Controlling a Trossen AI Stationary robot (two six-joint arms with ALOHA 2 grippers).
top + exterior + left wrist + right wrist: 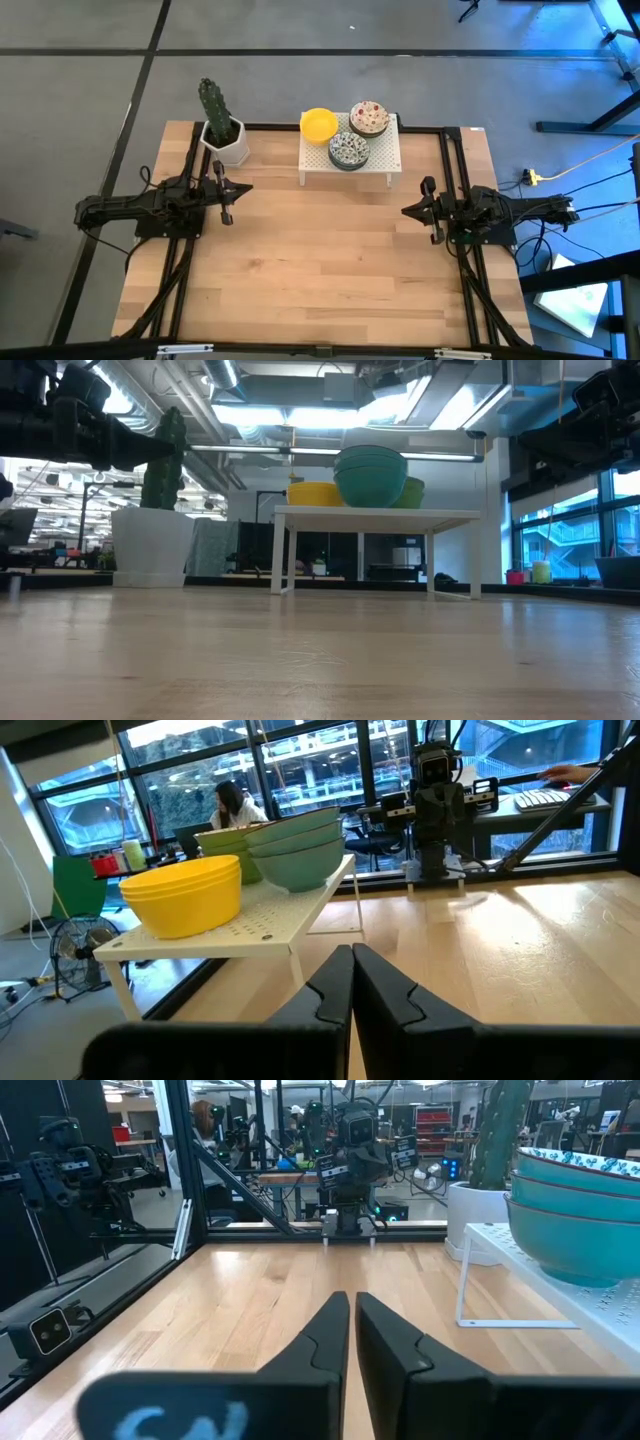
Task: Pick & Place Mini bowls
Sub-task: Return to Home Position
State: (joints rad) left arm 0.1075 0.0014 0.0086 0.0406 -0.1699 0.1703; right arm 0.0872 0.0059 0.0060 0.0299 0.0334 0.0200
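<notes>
Wood planks make up the surface [320, 270], and from above we see a small white shelf [385, 160] standing at its far edge with all the bowls on it: the yellow bowls [319, 124] stacked at the left end, the floral bowls [368, 118] stacked at the far right, and the blue-green bowls [348, 150] stacked nearer us between them. A cactus pot [225, 140] stands just left of the shelf. The left hand [243, 188] sits at the left side and the right hand [408, 211] at the right side, pointing toward each other, well apart from the shelf and holding nothing. From the level of the surface we see the shelf on its thin legs, the blue-green bowls in front, the yellow bowls to their left, an olive-green bowl side peeking out to their right, and the cactus pot off to the left. From the left wrist we see that hand's two fingers [330, 990] pressed together and empty, with the shelf and its three stacks close by, the right arm [435, 810] across the surface, and a person [230, 805] seated in front of the windows. From the right wrist we see its fingers [325, 1335] closed and empty too, the blue-green bowls on the shelf close by, and the left arm [350, 1150] opposite.
</notes>
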